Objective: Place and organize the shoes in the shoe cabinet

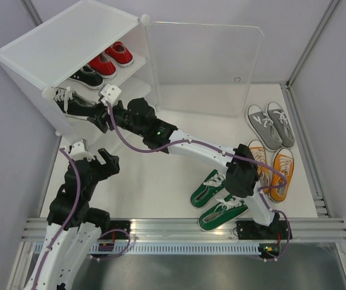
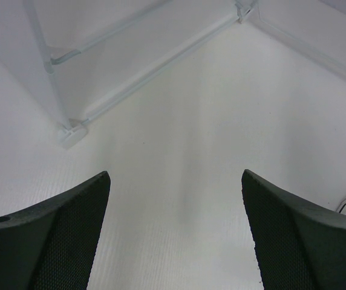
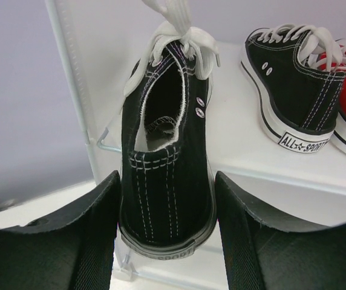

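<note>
One white tabletop (image 1: 155, 181) carries everything. At its far left corner stands the cabinet (image 1: 58, 42), its clear door (image 1: 203, 66) swung open to the right. The right arm (image 1: 197, 148) reaches from the near right across the tabletop into the cabinet's open front. The left arm (image 1: 76, 187) is bent low at the near left, just before the cabinet.

Three pairs lie on the tabletop: the grey pair (image 1: 271, 124) at the far right, the orange pair (image 1: 273, 169) just nearer, and the green pair (image 1: 218, 202) beside the right arm's base. On a shelf inside sits the red pair (image 1: 111, 58), with a black shoe (image 1: 87, 77) just to its left.

The second black shoe (image 3: 167, 175) is at the cabinet's front by the left wall, toe pointing inward. The right fingers (image 3: 70, 241) grasp it, pressing both sides of its heel. The left fingers (image 2: 58, 241) are released, spread wide over bare tabletop near the cabinet's bottom corner.
</note>
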`<action>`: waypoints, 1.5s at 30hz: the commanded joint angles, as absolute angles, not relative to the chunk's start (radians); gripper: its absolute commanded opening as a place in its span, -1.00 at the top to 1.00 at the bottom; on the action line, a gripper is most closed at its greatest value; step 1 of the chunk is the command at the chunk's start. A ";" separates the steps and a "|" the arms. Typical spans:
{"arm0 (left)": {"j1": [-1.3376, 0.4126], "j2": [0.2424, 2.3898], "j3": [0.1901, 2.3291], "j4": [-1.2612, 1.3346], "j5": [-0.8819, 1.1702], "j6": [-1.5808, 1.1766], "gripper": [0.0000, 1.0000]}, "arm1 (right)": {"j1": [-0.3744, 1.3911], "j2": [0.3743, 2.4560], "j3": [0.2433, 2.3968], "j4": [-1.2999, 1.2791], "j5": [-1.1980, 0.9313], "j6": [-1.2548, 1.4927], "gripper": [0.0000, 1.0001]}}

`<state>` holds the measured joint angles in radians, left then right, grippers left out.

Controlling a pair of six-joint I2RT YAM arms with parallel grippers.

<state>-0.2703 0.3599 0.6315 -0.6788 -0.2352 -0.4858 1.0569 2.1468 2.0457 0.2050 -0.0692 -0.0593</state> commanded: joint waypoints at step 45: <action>-0.268 0.572 0.882 -0.684 -0.212 -0.676 -0.89 | 1.066 1.743 1.817 -0.023 0.219 -0.092 -0.96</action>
<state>-0.2703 0.5285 0.7765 -0.6888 -0.2028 -0.6003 1.0698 1.8862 1.8965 0.0227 0.0948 -0.0834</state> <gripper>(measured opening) 0.951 0.976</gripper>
